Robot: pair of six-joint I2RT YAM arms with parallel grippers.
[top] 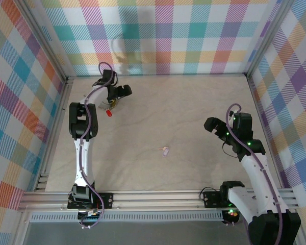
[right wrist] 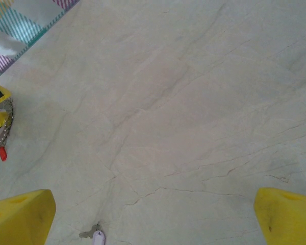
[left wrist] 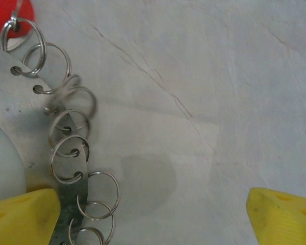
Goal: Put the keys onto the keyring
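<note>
The left tool (top: 113,102) hung released at the far left of the surface (top: 194,102), jaws spread wide and nothing between them. In the left wrist view, one yellow fingertip (left wrist: 23,217) sat over the rim of the keyring (left wrist: 5,97). The ring appeared to be a thin, flat metal plate lying on the surface, pierced with holes that carried loose split rings. A red key (left wrist: 10,13) hung from one of those rings at the top corner.

The plate looked stiff, smooth and likely slippery, and it lay too flat to get a finger under easily. The best hold seemed to be across its rim, between two split rings. The small rings would probably swing freely once it was lifted.

The right tool (top: 214,127) hovered on the right side, also released and empty. A pale lilac key (right wrist: 98,237) lay alone near the middle of the surface, well apart from the keyring and just ahead of the right tool's fingers in the wrist view. Tiny and light, it seemed best pinched by its plastic head, leaving the metal end free for threading. A careless nudge could easily skid it away.
</note>
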